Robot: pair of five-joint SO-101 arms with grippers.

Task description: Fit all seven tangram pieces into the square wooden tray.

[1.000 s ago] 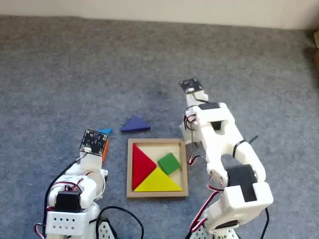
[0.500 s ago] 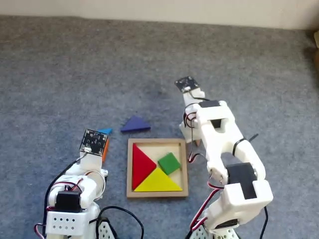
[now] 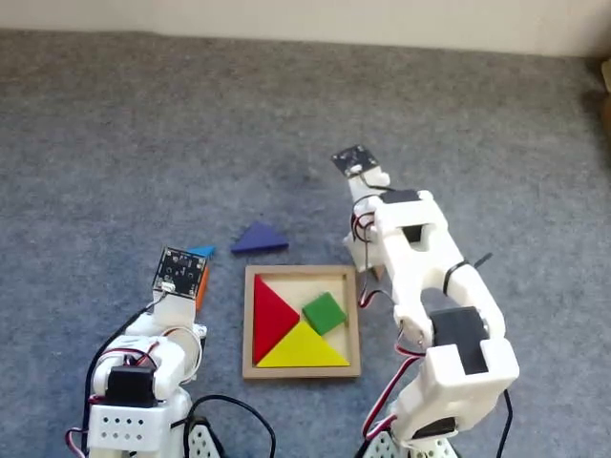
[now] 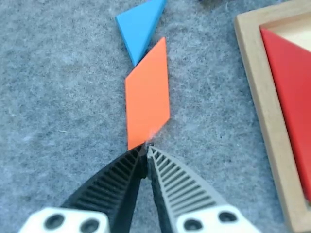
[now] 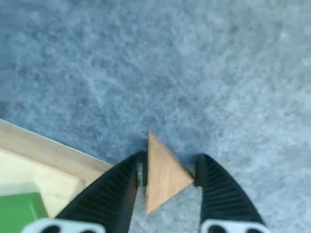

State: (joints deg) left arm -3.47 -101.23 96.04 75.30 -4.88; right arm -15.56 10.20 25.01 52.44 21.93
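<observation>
— Where do we stand with the tray (image 3: 250, 324)?

— We count three pieces lying in it. A red triangle (image 3: 271, 310) runs along the side nearest our left arm, and a yellow triangle (image 3: 304, 349) lies along the near edge. A green square (image 3: 325, 312) sits between them toward the right, turned on its corner. The far right part of the tray floor shows plain wood.

— And the loose pieces?

— We see a purple triangle (image 3: 260, 239) on the carpet (image 3: 143, 124) beyond the tray's far edge, apart from the rim. On the left arm's side of the tray lie a blue triangle (image 4: 141, 24) and an orange piece (image 4: 147, 94), which is a parallelogram. The blue one's point touches the orange one's slanted far edge, and both are flat on the carpet, clear of the tray.

— How are our grippers?

— Our left gripper (image 4: 147, 150) sits low over the carpet with its jaws drawn together. The tips are right at the orange piece's near corner, but they only meet beside it.

— And the right one?

— Our right gripper (image 5: 170, 167) is closing on a wood triangle (image 5: 163, 177), one finger on each side and one point aimed away from the wrist. We find it by the tray's far right corner, just outside the rim and over the carpet.
</observation>
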